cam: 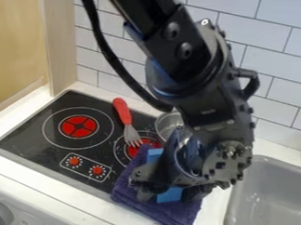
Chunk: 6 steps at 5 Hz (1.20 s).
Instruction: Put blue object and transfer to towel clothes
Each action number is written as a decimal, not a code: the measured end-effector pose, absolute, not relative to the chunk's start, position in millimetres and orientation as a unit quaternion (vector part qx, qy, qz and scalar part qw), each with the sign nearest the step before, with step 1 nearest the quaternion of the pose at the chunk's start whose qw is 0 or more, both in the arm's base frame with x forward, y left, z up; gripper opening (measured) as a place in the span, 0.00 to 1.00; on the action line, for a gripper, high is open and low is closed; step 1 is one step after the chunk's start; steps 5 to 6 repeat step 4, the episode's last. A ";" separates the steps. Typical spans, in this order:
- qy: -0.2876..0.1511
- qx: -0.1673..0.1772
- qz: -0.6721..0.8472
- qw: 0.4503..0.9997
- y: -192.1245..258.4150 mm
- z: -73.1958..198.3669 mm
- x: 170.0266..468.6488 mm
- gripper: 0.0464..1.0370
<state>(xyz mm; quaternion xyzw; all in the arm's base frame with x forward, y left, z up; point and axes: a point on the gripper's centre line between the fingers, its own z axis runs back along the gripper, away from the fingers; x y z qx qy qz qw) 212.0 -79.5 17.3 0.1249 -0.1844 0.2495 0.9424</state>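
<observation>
Hanging above the towel: one black end effector [166,191], pointed down, to the right of the stove's front half. State: cannot be told, whether released or grasping the blue object.

Blue object [170,195]: one, light blue, at the purple towel, partly hidden by the end effector; a patch shows on either side of it. Whether it rests on the cloth cannot be told.

Purple towel [174,215]: one, dark, rumpled, lying across the right front part of the black cooktop [34,150] and onto the white counter [215,213].

Fork [133,135]: one, red handle toward the wall, grey tines toward the towel, lying on the cooktop and reaching the right burner [154,144].

Left burner [78,126]: one, red centre, ringed in white. Red knobs [98,170]: two, front of cooktop.

Metal pot [168,122]: one, partly behind the arm, near the tiled wall [275,67].

Sink [267,202]: one, grey, right of the towel.
</observation>
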 end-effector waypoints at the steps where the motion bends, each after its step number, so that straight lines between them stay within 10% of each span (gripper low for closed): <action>1: -0.204 0.116 0.251 0.939 -75.7 33.2 216.9 0.96; 6: -0.309 0.081 0.276 0.906 -60.2 101.0 226.6 0.96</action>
